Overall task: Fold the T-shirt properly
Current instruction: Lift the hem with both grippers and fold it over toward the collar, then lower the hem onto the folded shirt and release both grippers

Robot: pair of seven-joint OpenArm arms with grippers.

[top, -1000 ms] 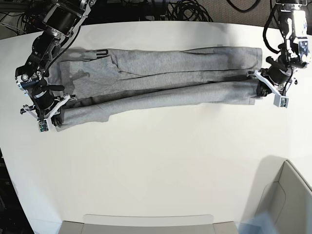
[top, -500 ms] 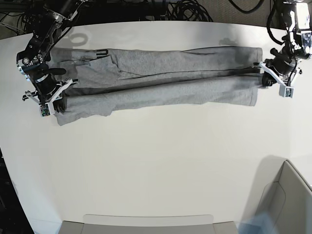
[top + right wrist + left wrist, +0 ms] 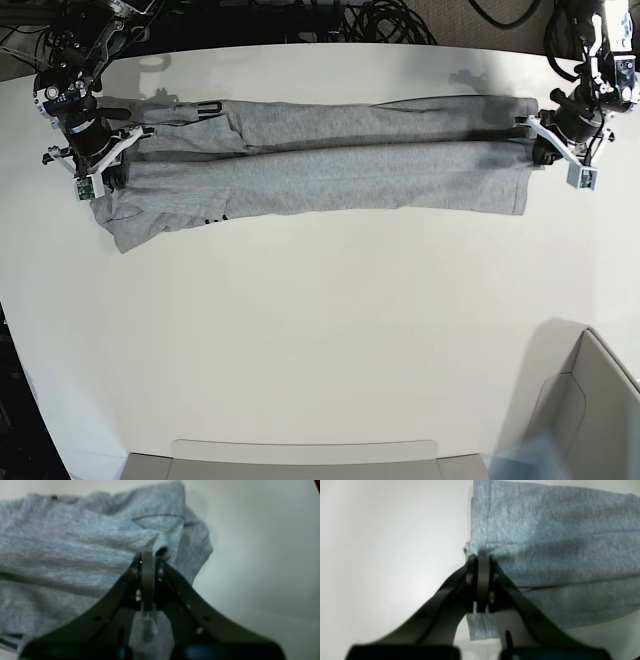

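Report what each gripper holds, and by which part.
Both hold the T-shirt. The left gripper pinches a fold at one end's edge; the right gripper pinches a fold at the opposite end.

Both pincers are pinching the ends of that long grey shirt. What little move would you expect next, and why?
Probably both let go. The T-shirt already lies as a long doubled band on the table, and the left pincer and right pincer are each shut on an end of it. The end by the right pincer looks rumpled, so smoothing may follow.
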